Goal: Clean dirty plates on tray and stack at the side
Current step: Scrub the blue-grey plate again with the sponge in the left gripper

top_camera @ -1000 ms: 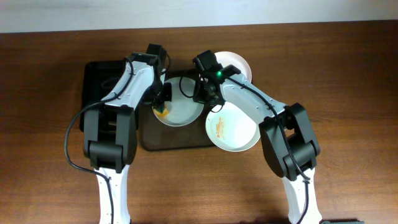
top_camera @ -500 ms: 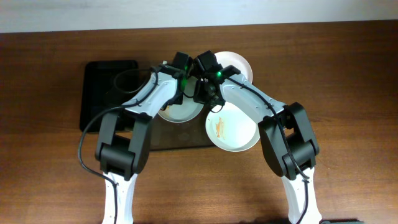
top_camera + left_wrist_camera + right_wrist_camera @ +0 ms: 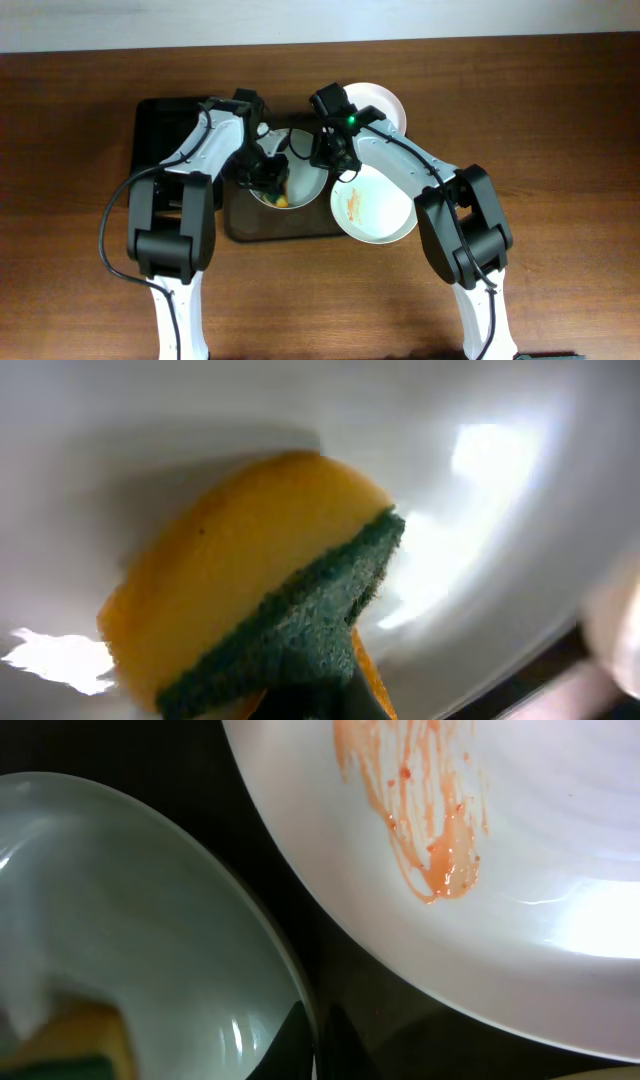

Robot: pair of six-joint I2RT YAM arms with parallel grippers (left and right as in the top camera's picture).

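Note:
In the overhead view three white plates show: a middle plate (image 3: 300, 172) on the dark brown tray (image 3: 245, 226), a plate (image 3: 378, 206) with an orange-red smear lying over the tray's right rim, and a third plate (image 3: 385, 101) behind. My left gripper (image 3: 268, 180) is shut on a yellow sponge (image 3: 230, 580) with a green scouring side, pressed into the middle plate (image 3: 470, 420). At that same plate's right edge (image 3: 150, 910), my right gripper (image 3: 318, 1055) is shut on the rim. The smeared plate (image 3: 520, 860) lies just beyond it.
A black rectangular bin (image 3: 160, 128) stands to the left of the tray, under the left arm. Both arms lean in over the tray from the near side. Bare wooden table (image 3: 560, 150) lies on either side.
My left gripper with the sponge swept across the middle plate towards the right arm, then back to the plate's left-front part. The right gripper and the other two plates stayed put, while the middle plate shifted slightly towards the front.

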